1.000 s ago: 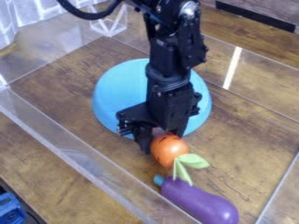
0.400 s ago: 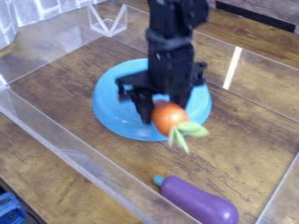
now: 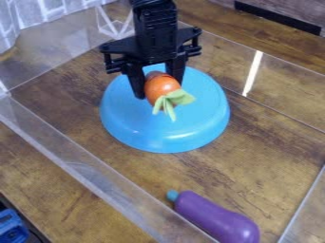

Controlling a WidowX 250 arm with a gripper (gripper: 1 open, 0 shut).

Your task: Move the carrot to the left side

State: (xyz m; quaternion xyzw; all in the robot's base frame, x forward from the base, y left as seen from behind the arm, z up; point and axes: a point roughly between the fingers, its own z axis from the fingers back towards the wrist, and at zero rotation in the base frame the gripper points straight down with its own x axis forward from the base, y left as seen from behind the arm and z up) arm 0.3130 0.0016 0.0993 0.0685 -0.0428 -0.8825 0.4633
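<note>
Walls of clear plastic (image 3: 57, 142) fenced the wooden table (image 3: 273, 152) on the near-left side, with another clear edge running along the right. Bare wood lay open to the left of the blue plate (image 3: 140, 133), between it and the near wall, and more open wood stretched between the plate and the purple eggplant (image 3: 219, 217) lying near the bottom edge, well apart from everything else.

The black arm (image 3: 155, 21) came down from the top of the view, its gripper (image 3: 158, 81) pointing straight down over the plate's far half. The claw was pinching the carrot (image 3: 162, 88), the orange body caught between the fingers and the pale green leaves trailing down and to the right. The carrot hung above the plate's surface.
</note>
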